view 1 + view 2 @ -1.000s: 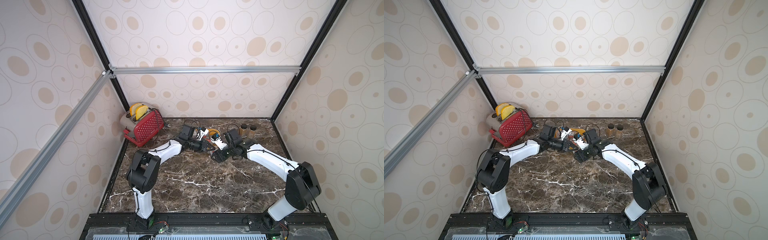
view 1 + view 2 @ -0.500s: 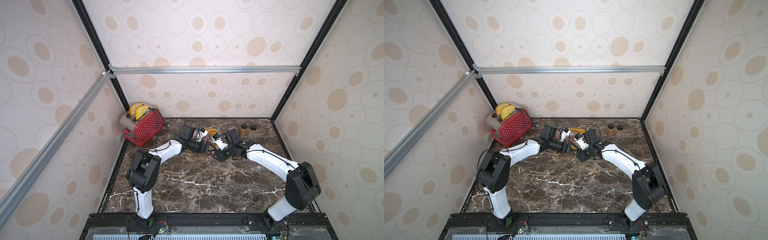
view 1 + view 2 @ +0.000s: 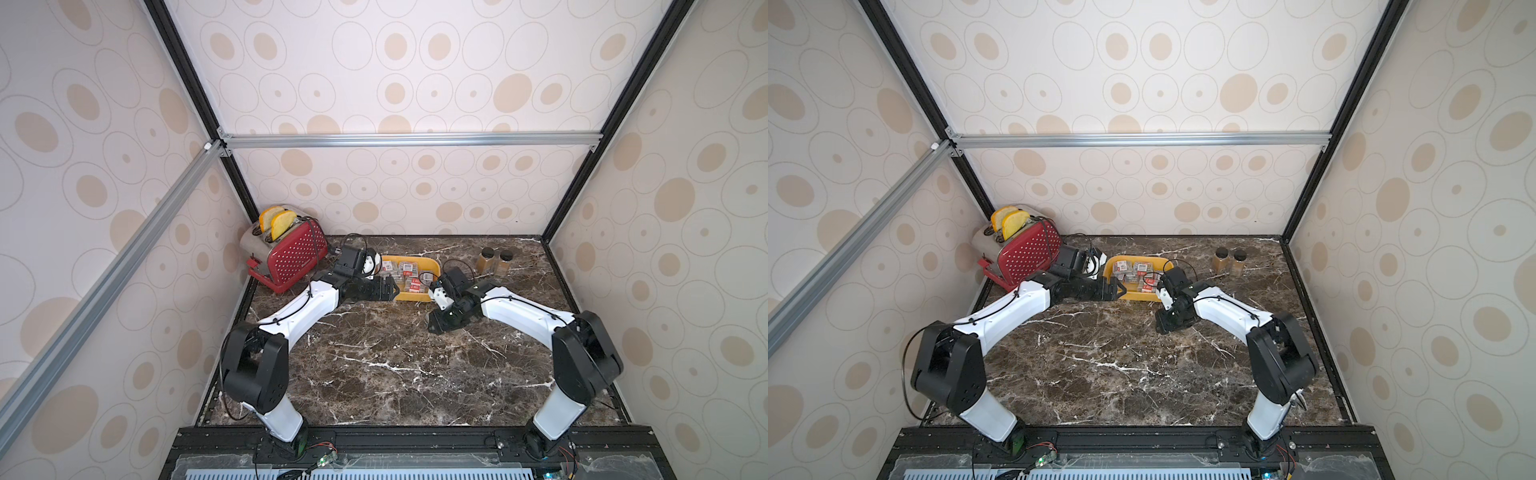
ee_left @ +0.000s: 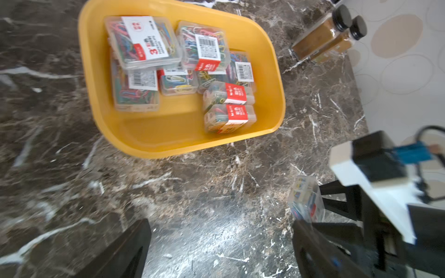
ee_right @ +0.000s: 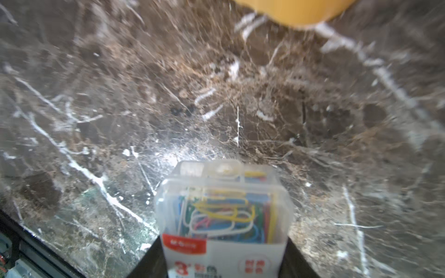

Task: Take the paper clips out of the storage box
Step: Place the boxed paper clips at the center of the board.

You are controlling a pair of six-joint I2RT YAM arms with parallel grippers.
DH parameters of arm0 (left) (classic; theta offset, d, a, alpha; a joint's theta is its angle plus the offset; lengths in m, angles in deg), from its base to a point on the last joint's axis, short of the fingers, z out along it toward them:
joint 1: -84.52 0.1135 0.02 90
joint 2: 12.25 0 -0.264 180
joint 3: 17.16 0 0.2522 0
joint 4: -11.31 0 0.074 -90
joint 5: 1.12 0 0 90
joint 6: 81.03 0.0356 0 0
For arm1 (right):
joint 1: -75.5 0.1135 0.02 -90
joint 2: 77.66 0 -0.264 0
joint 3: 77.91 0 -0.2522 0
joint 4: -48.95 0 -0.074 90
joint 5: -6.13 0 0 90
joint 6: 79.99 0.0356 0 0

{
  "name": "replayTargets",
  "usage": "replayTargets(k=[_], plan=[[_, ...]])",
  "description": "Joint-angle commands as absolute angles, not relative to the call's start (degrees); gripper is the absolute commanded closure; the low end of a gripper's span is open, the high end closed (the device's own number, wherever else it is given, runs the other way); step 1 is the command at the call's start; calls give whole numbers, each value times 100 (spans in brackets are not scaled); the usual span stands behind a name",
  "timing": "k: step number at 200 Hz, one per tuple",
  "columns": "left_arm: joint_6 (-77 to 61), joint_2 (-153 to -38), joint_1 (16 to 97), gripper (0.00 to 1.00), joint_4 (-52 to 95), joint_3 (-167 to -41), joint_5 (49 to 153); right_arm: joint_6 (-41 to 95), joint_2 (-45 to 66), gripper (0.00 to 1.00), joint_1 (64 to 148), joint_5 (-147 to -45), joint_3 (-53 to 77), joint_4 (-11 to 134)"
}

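L grip (image 4: 220,223) went wide since 1 s ago, empty, just front of tub (image 4: 168,144) | R grip (image 3: 436,325) pinches clip box (image 5: 224,216) low before tub, prob. for set-down

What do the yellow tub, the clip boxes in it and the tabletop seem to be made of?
Yellow tub: likely moulded plastic, smooth, opaque, rounded corners. Clip boxes: clear rigid plastic, clips visible through them, paper labels. Tabletop: glossy brown marble look, white veins; could be laminate.
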State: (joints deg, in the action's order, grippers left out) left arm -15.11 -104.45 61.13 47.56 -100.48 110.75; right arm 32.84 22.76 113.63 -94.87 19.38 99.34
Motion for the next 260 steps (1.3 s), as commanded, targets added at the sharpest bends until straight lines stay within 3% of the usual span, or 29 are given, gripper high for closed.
replayTargets(k=[1, 94, 164, 201, 260], plan=[[-1391, -10164, 6106, 5, 4962, -9804, 10566, 3719, 2538, 85, 11498, -9454, 1732, 10172], [-1336, -9592, 6111, 5, 5001, -9431, 10552, 4576, 3502, 85, 11874, -9160, 935, 10540], [-1289, -9344, 6110, 5, 5030, -9212, 10691, 5021, 3917, 77, 11971, -9055, 722, 10829], [-1303, -9208, 6109, 5, 5003, -9080, 10694, 5115, 3996, 70, 12008, -9125, 756, 10789], [-1239, -9152, 6112, 4, 5030, -9007, 10655, 5080, 4030, 43, 12065, -9074, 636, 10868]])
